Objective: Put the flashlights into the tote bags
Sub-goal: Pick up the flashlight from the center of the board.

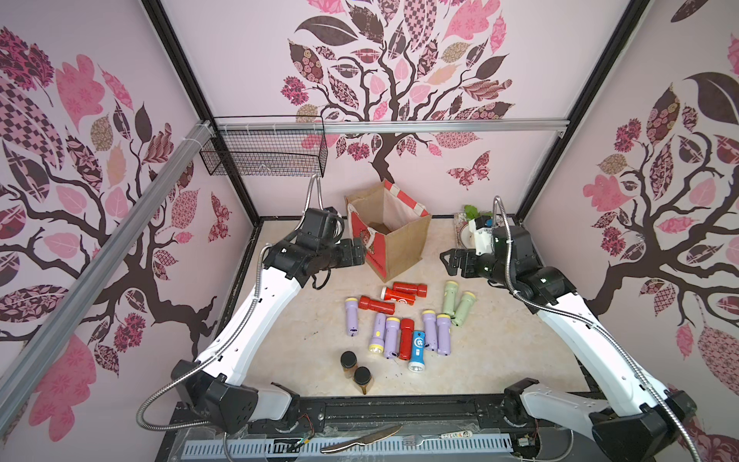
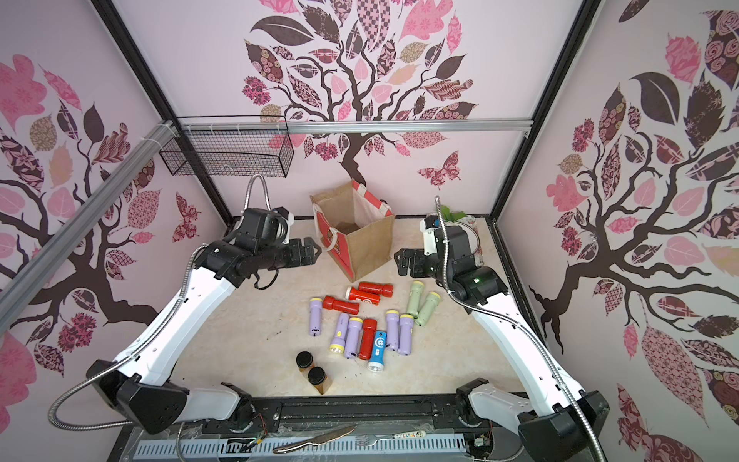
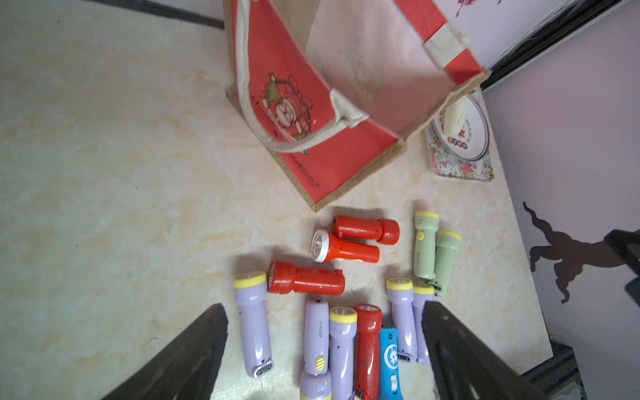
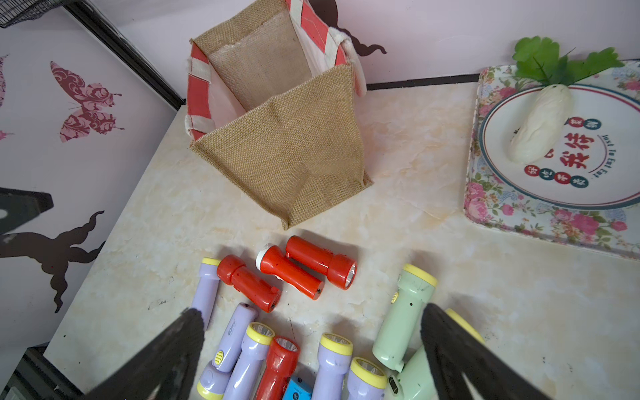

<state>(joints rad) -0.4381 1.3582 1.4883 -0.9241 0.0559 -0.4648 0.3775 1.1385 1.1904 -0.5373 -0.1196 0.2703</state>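
Your flashlights (image 1: 376,305) lie loose on the surface (image 1: 288,344) in a clump: five lilac with yellow rings, four red, two pale green and one blue (image 1: 416,350) with a white emblem. They're just in front of the open tote bag (image 1: 404,248), tan jute with a red printed front and white lining. Can't read the bag's print, but the plate (image 4: 498,145) at the back says "Just To Eat Eat". Both arms stretch forward and bend inward, left tool (image 1: 358,250) close to the bag's red front, right tool (image 1: 446,260) off its tan side, fingers spread wide on both, nothing held.
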